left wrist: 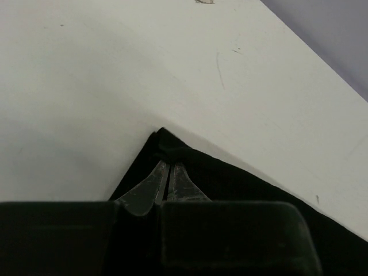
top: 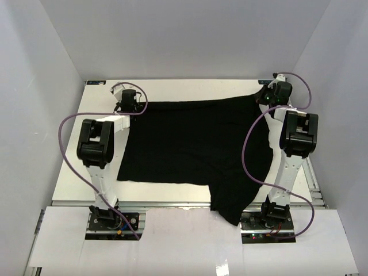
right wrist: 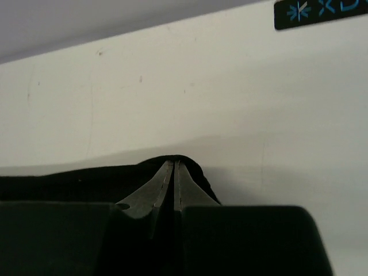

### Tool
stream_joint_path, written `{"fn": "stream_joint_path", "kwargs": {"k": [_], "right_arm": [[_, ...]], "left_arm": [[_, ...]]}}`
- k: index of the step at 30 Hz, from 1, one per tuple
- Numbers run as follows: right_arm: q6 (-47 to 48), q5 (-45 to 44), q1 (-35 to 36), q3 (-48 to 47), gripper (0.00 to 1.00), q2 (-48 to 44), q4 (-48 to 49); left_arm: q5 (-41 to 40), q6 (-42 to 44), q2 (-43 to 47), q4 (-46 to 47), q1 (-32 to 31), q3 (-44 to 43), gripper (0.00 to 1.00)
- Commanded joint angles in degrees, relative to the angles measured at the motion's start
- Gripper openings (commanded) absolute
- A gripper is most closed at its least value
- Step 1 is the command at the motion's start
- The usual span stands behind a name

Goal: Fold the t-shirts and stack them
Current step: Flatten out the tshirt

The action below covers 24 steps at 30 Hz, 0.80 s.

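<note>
Clamped shut, the left gripper (left wrist: 167,165) and right gripper (right wrist: 173,164) each pinch an upper corner of the plain black soft fabric t-shirt (top: 195,141), spread mid-frame overhead. I judge it limp and light (it will sag), so I'd hold its edges.

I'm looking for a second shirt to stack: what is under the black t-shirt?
Only white table shows around the t-shirt; whatever lies beneath its spread fabric is covered. The left hand and right hand pinch its far corners.
</note>
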<state>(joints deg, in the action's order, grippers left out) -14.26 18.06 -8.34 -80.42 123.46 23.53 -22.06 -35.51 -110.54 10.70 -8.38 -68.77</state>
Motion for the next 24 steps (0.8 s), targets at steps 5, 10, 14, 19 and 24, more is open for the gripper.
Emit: {"fn": "stream_joint_path", "kwargs": {"k": [5, 10, 14, 19, 24], "right_arm": [[-1.99, -2.86, 0.16, -18.17, 0.06, 8.90, -1.38], [-4.11, -2.68, 0.34, -20.92, 0.06, 12.07, -1.38], [-4.37, -1.28, 0.17, -20.30, 0.06, 11.55, -0.50], [-5.42, 0.13, 0.08, -19.25, 0.06, 10.66, 0.81], [-5.95, 1.10, 0.08, -20.56, 0.06, 10.75, 1.34]], "left_arm": [[-0.35, -1.50, -11.97, 3.54, 2.32, -16.63, 0.08], [1.93, -2.11, -16.37, 3.36, 3.46, -20.52, 0.08], [4.22, -3.34, -17.51, 3.72, 4.25, -21.66, 0.08], [7.03, -4.05, -17.52, 4.24, 5.04, -22.89, 0.08], [8.62, -3.96, -17.95, 4.42, 6.01, -24.74, 0.08]]}}
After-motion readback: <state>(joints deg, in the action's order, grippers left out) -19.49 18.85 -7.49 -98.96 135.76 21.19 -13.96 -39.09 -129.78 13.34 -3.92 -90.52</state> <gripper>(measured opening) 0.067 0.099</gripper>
